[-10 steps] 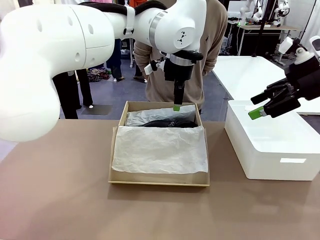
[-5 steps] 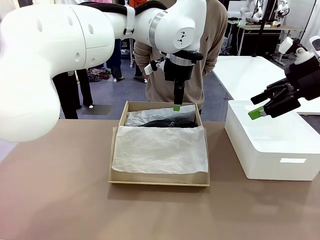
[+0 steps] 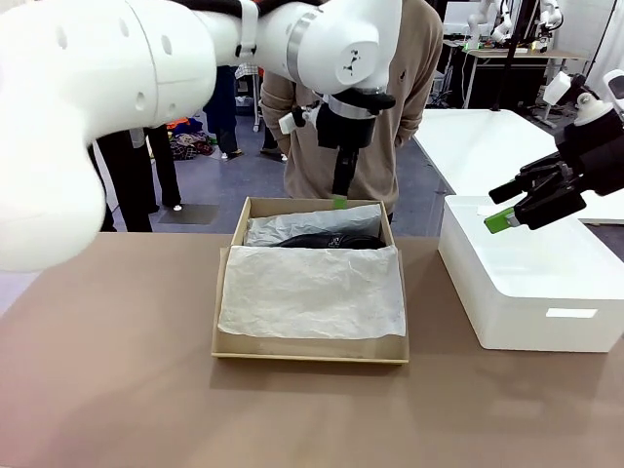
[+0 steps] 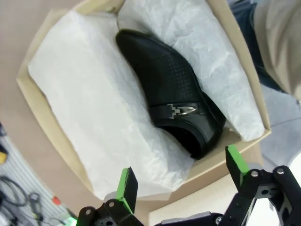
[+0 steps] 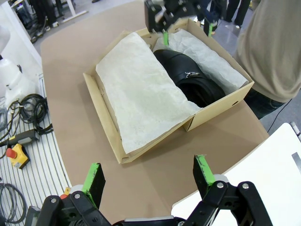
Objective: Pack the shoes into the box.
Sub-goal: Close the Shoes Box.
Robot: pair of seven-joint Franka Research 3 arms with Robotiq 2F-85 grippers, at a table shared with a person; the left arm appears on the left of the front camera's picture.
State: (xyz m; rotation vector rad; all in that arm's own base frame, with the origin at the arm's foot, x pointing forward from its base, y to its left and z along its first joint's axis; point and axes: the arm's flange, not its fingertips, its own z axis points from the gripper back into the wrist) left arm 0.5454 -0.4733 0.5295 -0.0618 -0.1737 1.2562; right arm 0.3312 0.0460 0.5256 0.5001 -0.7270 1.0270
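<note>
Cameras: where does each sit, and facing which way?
Front view: fixed between the arms, faces the person across the table; left hand above the shoebox, right hand by the white box.
Left wrist view: looks down at the black shoe; own open fingers.
Right wrist view: looks obliquely at the shoebox; own open fingers.
Wrist views share shoe and tissue paper.

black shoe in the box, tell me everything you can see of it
The black shoe looks like leather, glossy at the heel end, with fine perforations on the upper and a side strap with a small metal buckle. It lies along the far part of the cardboard box, nested in white tissue paper that covers its near edge.
</note>
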